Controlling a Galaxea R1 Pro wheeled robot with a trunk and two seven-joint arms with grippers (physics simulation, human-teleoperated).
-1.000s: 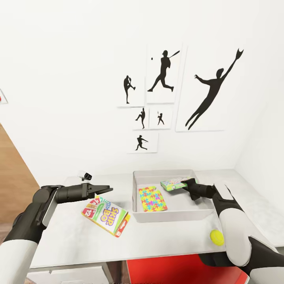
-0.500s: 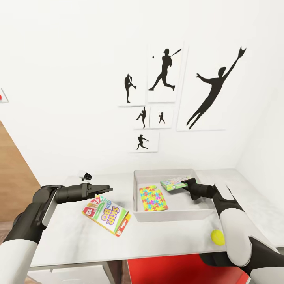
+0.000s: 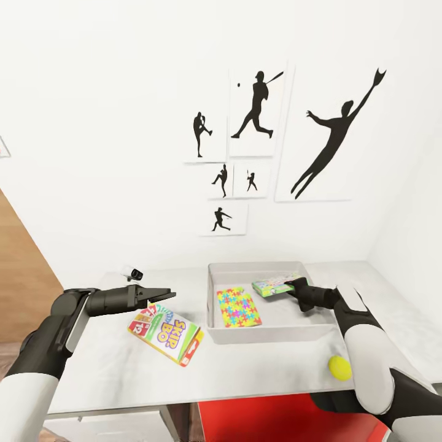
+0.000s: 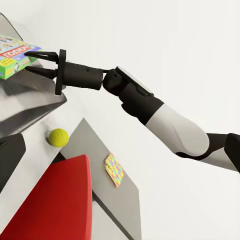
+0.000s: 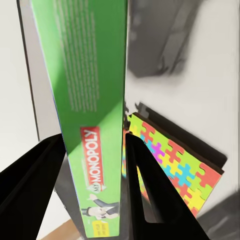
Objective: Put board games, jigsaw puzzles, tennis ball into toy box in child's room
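Over toy box: right claw clamps Monopoly box (puzzle beneath); left claw parted, empty.

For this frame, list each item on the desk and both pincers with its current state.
Monopoly box: held above the tub by right pincer.
Puzzle: flat inside tub.
Skip-Bo box: lying on desk.
Ball: resting on desk.
Left pincer: empty; open or shut unclear.

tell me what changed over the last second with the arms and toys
Hardly anything: the right gripper still clamps the green Monopoly box over the light-grey toy box, perhaps a touch further in. The left gripper stays above the white SKIP BO box. The multicoloured jigsaw square and yellow-green ball haven't moved.
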